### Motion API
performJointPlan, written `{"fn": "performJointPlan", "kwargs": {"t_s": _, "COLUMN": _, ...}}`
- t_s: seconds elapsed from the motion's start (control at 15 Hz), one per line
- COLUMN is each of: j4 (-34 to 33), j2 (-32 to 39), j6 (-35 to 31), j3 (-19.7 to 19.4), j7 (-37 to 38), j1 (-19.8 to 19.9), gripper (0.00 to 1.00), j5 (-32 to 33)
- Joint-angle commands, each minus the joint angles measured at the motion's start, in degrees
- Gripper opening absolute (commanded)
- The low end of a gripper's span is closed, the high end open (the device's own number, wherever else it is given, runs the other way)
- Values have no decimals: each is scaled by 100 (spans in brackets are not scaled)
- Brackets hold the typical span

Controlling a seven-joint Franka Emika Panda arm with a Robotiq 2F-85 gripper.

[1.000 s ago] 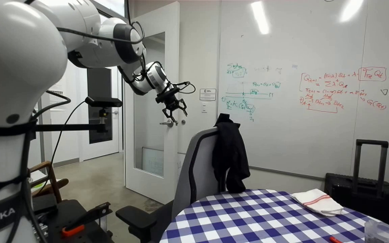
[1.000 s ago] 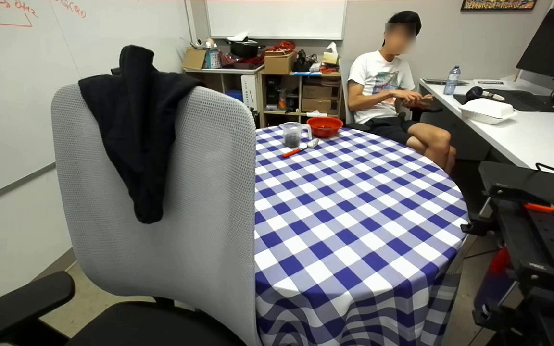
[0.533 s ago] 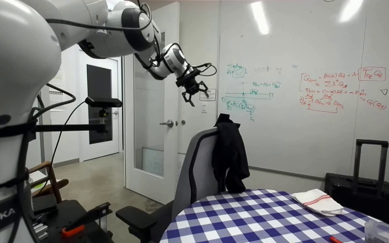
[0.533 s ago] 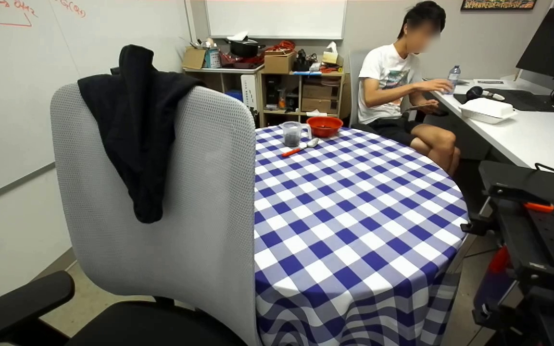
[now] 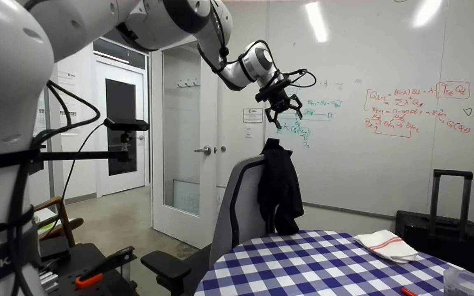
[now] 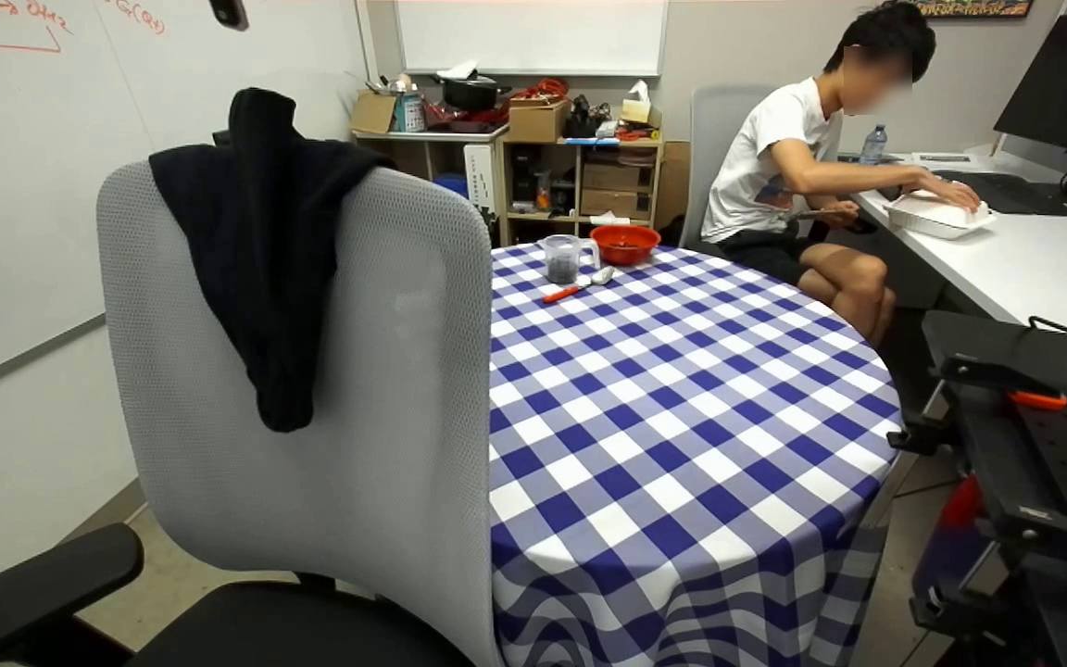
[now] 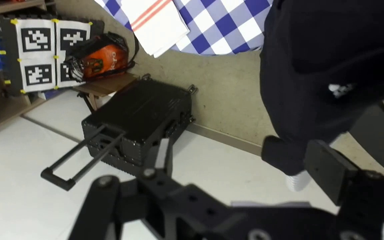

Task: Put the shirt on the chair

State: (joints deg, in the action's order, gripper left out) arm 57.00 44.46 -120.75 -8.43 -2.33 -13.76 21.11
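Note:
The shirt is a black garment [image 5: 280,185], draped over the top of the grey mesh chair's back [image 5: 245,197]. In an exterior view the shirt [image 6: 265,250] hangs down the seat side of the chair back [image 6: 404,371], with a folded part standing up at the top. My gripper [image 5: 289,121] is open and empty, in the air just above the shirt and apart from it. In the wrist view the open jaws [image 7: 243,160] have nothing between them but background, and the shirt [image 7: 325,66] fills the upper right, partly behind one finger.
A round table with a blue checked cloth [image 6: 682,417] stands against the chair. It bears a folded white towel [image 5: 387,246], a measuring cup [image 6: 561,259], a red bowl [image 6: 624,245] and a spoon [image 6: 580,284]. A black suitcase [image 7: 145,110] stands by the whiteboard. A person [image 6: 774,176] sits beyond the table.
The arm has moved the open gripper from near the door across to above the chair back. A dark piece now shows at an exterior view's top edge. The shirt stays put; the person leans toward the desk.

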Motion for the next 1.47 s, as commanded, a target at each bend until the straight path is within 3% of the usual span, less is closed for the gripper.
{"fn": "performJointPlan", "kwargs": {"t_s": 0.0, "j4": 1397, "j2": -713, "j6": -678, "j3": -23, "j7": 667, "j1": 320, "gripper": 100, "j5": -235}}
{"fn": "performJointPlan", "kwargs": {"t_s": 0.33, "j4": 2702, "j2": -1281, "j6": -1652, "j3": -208, "j7": 1665, "j1": 681, "gripper": 100, "j5": -9}}
{"fn": "performJointPlan", "kwargs": {"t_s": 0.93, "j4": 5365, "j2": -2357, "j6": -3608, "j3": -554, "j7": 1476, "j1": 1188, "gripper": 100, "j5": 277}}
{"fn": "performJointPlan", "kwargs": {"t_s": 1.07, "j4": 5999, "j2": -2638, "j6": -3790, "j3": -525, "j7": 1330, "j1": 1369, "gripper": 100, "j5": 81}}
{"fn": "performJointPlan", "kwargs": {"t_s": 1.4, "j4": 7684, "j2": -3399, "j6": -4829, "j3": 10, "j7": 440, "j1": 2181, "gripper": 100, "j5": -1255}}
